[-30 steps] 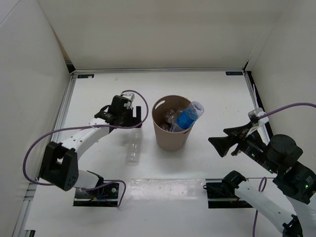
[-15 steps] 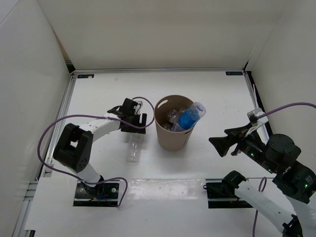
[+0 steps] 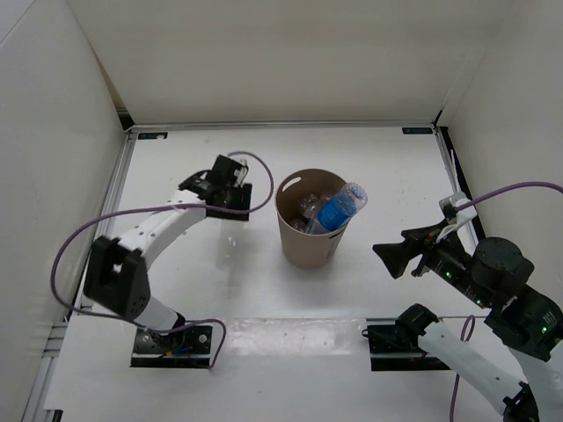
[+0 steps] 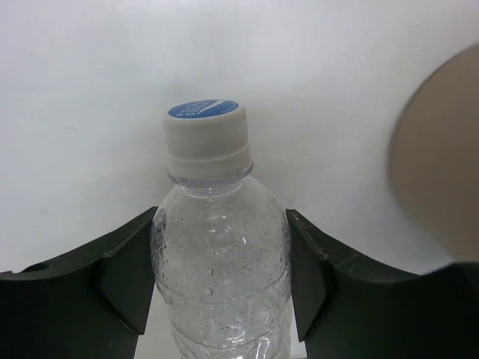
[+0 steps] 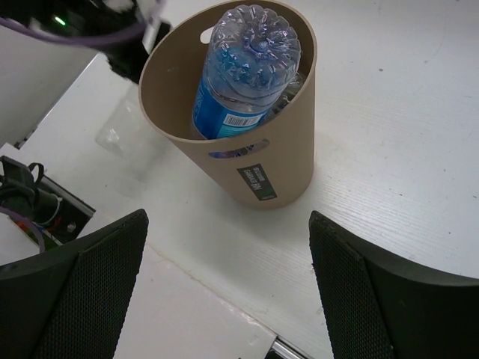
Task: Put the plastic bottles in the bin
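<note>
We could read no word or number anywhere. The white cap (image 4: 206, 134) of the clear bottle (image 4: 221, 262) bore a blurred blue mark. The bin (image 5: 288, 142) carried a dark sticker (image 5: 257, 182), illegible; the blue-labelled bottle (image 5: 239, 82) showed a barcode (image 5: 241, 120).

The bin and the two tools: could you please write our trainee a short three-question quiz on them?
1. True or false: the left tool has a finger on either side of the clear bottle.
2. Where is the blue-labelled bottle? A) in the left tool B) in the bin, one end above the rim C) lying beside the bin
3. Fill in: the right tool is open and holds ___.
Key: 1 true; 2 B; 3 nothing.
</note>
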Robot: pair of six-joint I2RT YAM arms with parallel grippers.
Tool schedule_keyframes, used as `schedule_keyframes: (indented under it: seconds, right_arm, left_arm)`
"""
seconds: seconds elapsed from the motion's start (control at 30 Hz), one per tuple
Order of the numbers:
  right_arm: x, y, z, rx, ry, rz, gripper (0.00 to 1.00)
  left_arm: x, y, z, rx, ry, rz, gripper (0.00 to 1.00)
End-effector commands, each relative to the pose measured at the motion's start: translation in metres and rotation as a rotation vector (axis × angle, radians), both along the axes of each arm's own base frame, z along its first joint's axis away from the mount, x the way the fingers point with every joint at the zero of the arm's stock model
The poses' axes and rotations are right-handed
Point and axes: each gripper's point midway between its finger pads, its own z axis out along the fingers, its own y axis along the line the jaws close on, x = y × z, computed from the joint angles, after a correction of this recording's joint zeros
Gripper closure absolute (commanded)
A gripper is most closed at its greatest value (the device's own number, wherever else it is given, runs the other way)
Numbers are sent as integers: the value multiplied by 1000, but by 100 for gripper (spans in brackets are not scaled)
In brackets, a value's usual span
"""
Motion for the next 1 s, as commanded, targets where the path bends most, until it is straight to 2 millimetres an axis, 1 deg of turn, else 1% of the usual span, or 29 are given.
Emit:
schedule_keyframes:
  seconds: [0.0,0.03,0.07,0.1,0.13,0.17,0.2,0.23,0.27,0.33,0.37,0.4,0.43,0.47,0.5,0.53,0.57,0.6,0.63,0.67,0.7,0.73,0.77,0.8,0.83,0.87,0.93,0.97]
  right_arm:
    - [5,1,6,-2,-21,-7,11]
    - [5,2,5,-1,-16,-3,11]
    - [6,2,5,-1,-16,-5,11]
    - [6,3,7,5,-21,-4,11]
    - [7,5,6,3,-18,-1,11]
    - [8,5,6,5,-17,-1,11]
    - [7,6,6,9,-16,1,11]
    - [7,7,7,11,-14,7,11]
    - [8,8,6,11,-8,7,11]
    - [8,9,5,12,-3,10,11]
    - [7,10,5,12,-5,18,11]
    - [9,9,6,13,-5,7,11]
    - [8,9,6,14,-2,4,11]
    - [8,9,6,16,-1,9,11]
    - [9,9,6,14,-2,6,11]
    - [9,9,7,18,-1,4,11]
    - [8,10,8,20,-3,11,11]
    - [8,10,10,21,-6,10,11]
    - [8,10,11,20,-9,9,11]
    - [10,9,8,11,7,-1,11]
    - [8,9,11,11,3,4,11]
    - [9,8,11,1,5,1,11]
    - [9,8,7,-15,20,2,11]
    - [9,7,10,-11,11,-4,11]
    - [9,6,10,-13,11,-2,11]
    - [8,5,9,-16,17,-5,11]
    - [7,4,8,-23,14,-5,11]
    - [7,2,9,-24,12,-10,11]
  left_arm:
    - [22,25,133,5,-343,90,48]
    - [32,33,173,6,-447,141,51]
    - [33,36,192,-7,-497,154,54]
    - [28,41,232,-47,-600,165,56]
    - [35,37,265,-96,-709,160,56]
    - [35,38,280,-109,-755,164,55]
    - [28,40,307,-138,-831,169,53]
    - [32,38,334,-162,-918,164,53]
    - [30,40,355,-177,-965,171,53]
    - [35,32,375,-173,-1019,151,53]
    - [30,32,408,-204,-1086,159,52]
    - [36,12,409,-198,-1095,106,52]
    - [37,6,415,-179,-1119,80,52]
    - [38,-9,422,-162,-1160,31,52]
    - [35,-24,435,-198,-1214,7,50]
    - [37,-32,442,-194,-1280,-8,50]
    - [35,-48,429,-166,-1291,-70,50]
    - [33,-67,428,-208,-1337,-92,48]
    - [32,-71,439,-229,-1398,-85,46]
    - [31,-85,428,-238,-1391,-112,46]
    - [31,-100,424,-264,-1391,-152,46]
    - [32,-106,420,-287,-1378,-162,44]
    - [30,-117,416,-304,-1366,-184,44]
    - [30,-125,414,-327,-1375,-200,44]
    - [31,-132,408,-341,-1371,-209,44]
    - [28,-142,400,-341,-1365,-234,44]
    - [29,-150,395,-352,-1375,-238,44]
    - [27,-155,388,-369,-1364,-244,44]
